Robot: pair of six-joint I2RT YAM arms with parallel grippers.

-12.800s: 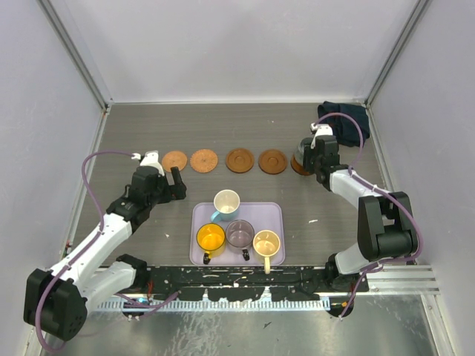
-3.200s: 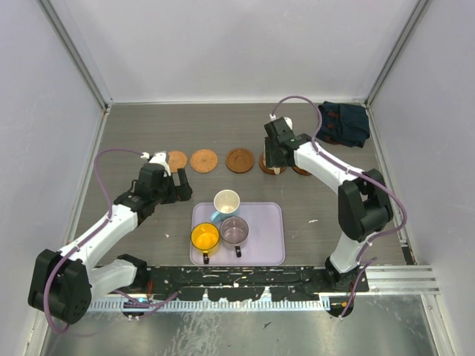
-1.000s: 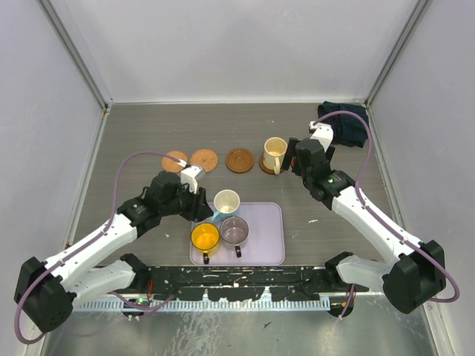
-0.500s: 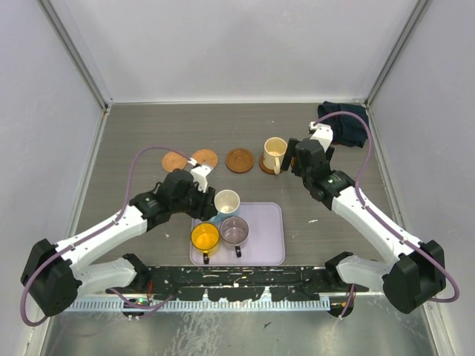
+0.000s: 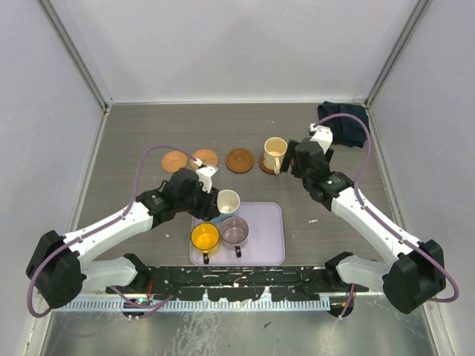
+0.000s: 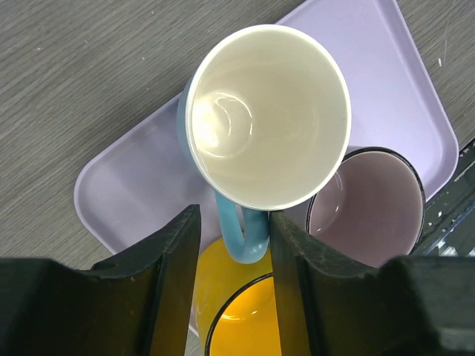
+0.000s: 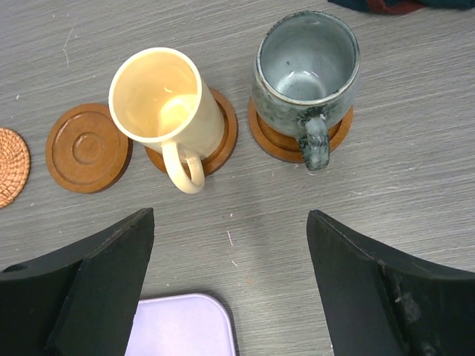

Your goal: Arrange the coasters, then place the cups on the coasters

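Note:
My left gripper hangs over the lilac tray, jaws open on either side of the blue handle of the white cup. The handle touches the right finger, with a gap at the left one. The orange cup and the purplish cup stand beside it. My right gripper is wide open and empty, hovering near the cream cup and the grey-green cup, each on a coaster. Bare coasters lie to the left.
A dark folded cloth lies at the back right corner. Grey walls enclose the table on three sides. The left arm's cable loops over the left coasters.
My left gripper has moved right, from beside the tray to the white cup, and now straddles its handle. The right arm has risen and shifted, and the cream cup has moved from the tray onto a coaster.

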